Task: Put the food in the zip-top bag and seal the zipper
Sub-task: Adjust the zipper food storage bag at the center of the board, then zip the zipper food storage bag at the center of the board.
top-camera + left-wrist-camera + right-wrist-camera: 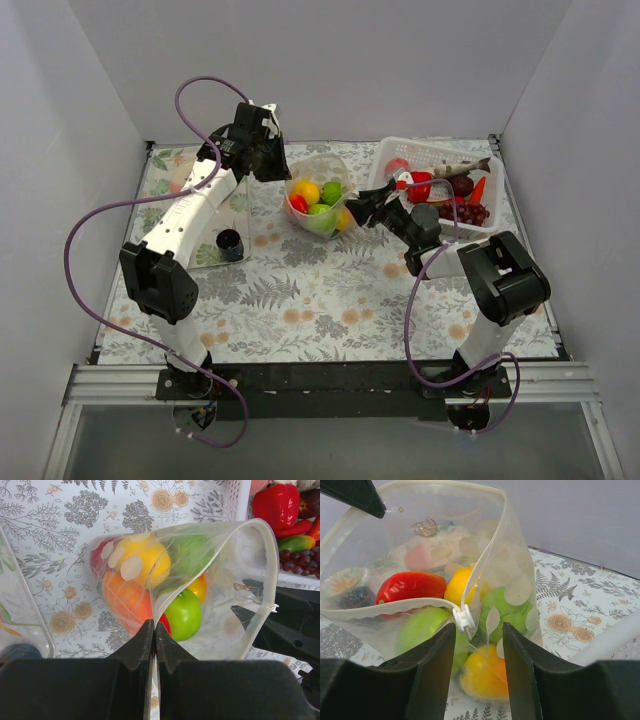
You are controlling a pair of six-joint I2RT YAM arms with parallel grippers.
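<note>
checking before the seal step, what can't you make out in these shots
Top view: zip-top bag mouth, too small to judge.
Left wrist: bag edge pinched in left gripper, hidden by that gripper.
Right wrist: bottom yellow fruit, partly behind right gripper.
Left wrist: basket, cut off by frame.

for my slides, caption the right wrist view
Right fingers open, flanking the slider of the unsealed zip-top bag full of food

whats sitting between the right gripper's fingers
The open right gripper straddles the zip-top bag edge: the zipper end and its white slider lie there, seen in the right wrist view.
</note>
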